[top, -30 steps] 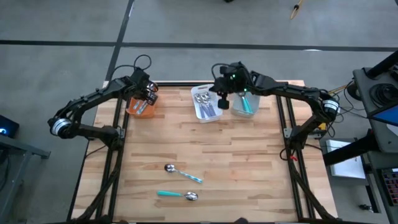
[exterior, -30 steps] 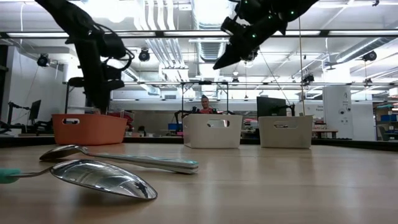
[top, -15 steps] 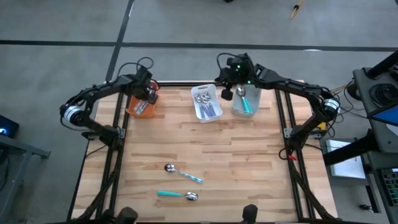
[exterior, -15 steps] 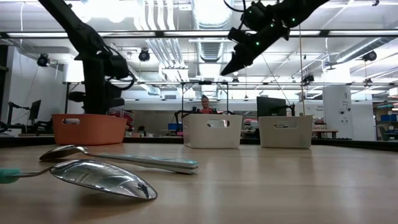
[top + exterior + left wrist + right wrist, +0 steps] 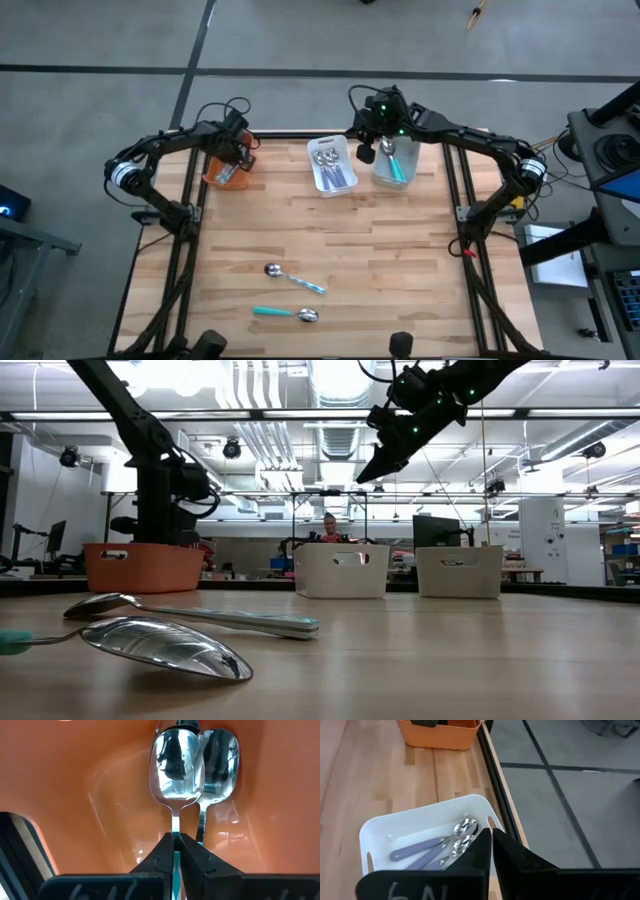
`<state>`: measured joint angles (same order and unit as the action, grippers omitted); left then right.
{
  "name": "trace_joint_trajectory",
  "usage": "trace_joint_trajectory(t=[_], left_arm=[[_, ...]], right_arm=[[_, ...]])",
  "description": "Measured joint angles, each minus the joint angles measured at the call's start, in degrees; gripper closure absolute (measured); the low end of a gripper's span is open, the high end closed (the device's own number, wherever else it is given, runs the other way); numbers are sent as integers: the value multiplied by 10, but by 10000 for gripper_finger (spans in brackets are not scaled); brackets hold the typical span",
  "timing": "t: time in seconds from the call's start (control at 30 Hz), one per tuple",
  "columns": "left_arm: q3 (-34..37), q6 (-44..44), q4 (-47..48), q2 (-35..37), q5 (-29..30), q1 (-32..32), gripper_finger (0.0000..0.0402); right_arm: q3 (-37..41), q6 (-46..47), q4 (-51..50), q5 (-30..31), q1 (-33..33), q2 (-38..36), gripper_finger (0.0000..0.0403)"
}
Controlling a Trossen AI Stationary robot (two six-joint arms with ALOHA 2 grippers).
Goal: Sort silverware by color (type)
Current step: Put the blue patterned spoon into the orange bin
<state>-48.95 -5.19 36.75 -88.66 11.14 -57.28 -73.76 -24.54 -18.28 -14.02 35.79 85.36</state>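
My left gripper (image 5: 238, 160) reaches down into the orange bin (image 5: 213, 176) and is shut on a spoon (image 5: 177, 765) with a teal handle. A second spoon (image 5: 218, 762) lies beside it in the bin. Two spoons lie flat on the near table: one with a pale striped handle (image 5: 295, 279) and one with a teal handle (image 5: 283, 313). The white bin (image 5: 312, 168) holds lavender-handled spoons (image 5: 427, 847). The grey bin (image 5: 410, 172) holds a teal-handled piece (image 5: 396, 166). My right gripper (image 5: 372, 472) hangs shut and empty, high between the white and grey bins. My left gripper pinches the spoon between its two fingers at the thin metal neck (image 5: 175, 831), where it meets the teal handle (image 5: 176, 870). The fingers come from above, slanting steeply down, and stand across the spoon. The bowl sticks out to one side of the fingertips in the bin; whether it touches the bin I cannot tell.
The three bins stand in a row along the table's far edge. Dark frame rails (image 5: 190, 250) run down the table's left and right sides. The wooden middle of the table (image 5: 330, 230) lies bare between the bins and the two spoons.
My left gripper has gone down into the orange bin and tipped steeper. My right gripper has shifted slightly toward the table's right edge, still near the gap between the white and grey bins, staying high.
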Motion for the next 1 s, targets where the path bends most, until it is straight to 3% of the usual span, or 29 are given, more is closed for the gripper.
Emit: trace_joint_trajectory(t=[0.37,1.0], left_arm=[[-1,-3,-6,-9,-3,0,361],[-1,-2,-5,53,-1,1,358]], right_arm=[[0,22,0,0,0,0,394],[0,139,2,6,0,0,394]])
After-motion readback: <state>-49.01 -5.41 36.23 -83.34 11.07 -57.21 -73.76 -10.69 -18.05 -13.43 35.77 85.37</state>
